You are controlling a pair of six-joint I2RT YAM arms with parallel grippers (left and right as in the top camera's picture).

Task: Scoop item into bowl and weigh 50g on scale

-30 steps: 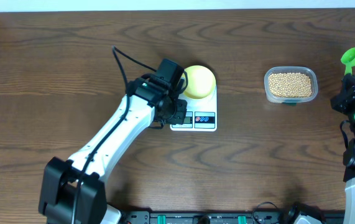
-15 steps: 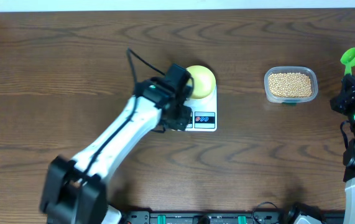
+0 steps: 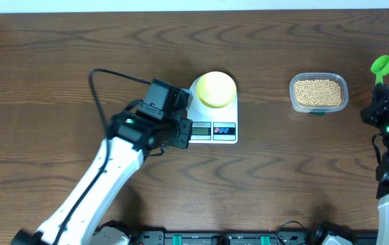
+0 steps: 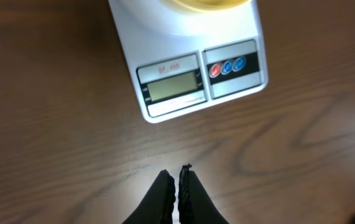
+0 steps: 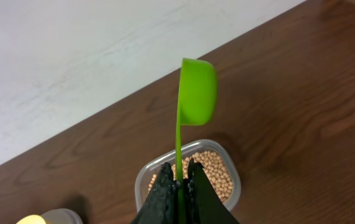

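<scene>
- Dark brown wood makes up the counter (image 3: 58,61), with a pale wall (image 5: 71,50) along its far edge.
- The scale (image 3: 212,129) sits near the middle, and the bowl (image 3: 214,89) stands on its platform. No beans show in the bowl from overhead.
- The display is lit grey, but its reading is too blurred to make out.
- The beans (image 3: 318,92) fill a clear tub (image 3: 292,95) well to the right of the scale.
- The left gripper (image 4: 177,177) hovers over bare wood just in front of the scale's display. Its fingers are pressed nearly together, with nothing between them.
- The right gripper (image 5: 179,167) is clenched on the thin handle of a green scoop (image 5: 197,90). The cup stands up above the fingers, and the tub lies below and beyond it.
- The scooping looks yet to begin, and the whole 50 g looks yet to be moved.
- The beans are probably hard, light and round, so they would roll or bounce off a tilted cup and scatter on the counter.
- The scoop looks like stiff, light plastic. Its handle is narrow, so it could twist in the grip when pushed into the heap.
- A hold near the handle's end, as now, suits it and keeps the fingers clear of the tub wall.
- The bowl looks light and could slide on the platform if the scoop knocks it, so pouring from just above the rim seems wise.
- Small final pours would help avoid overshooting.
</scene>
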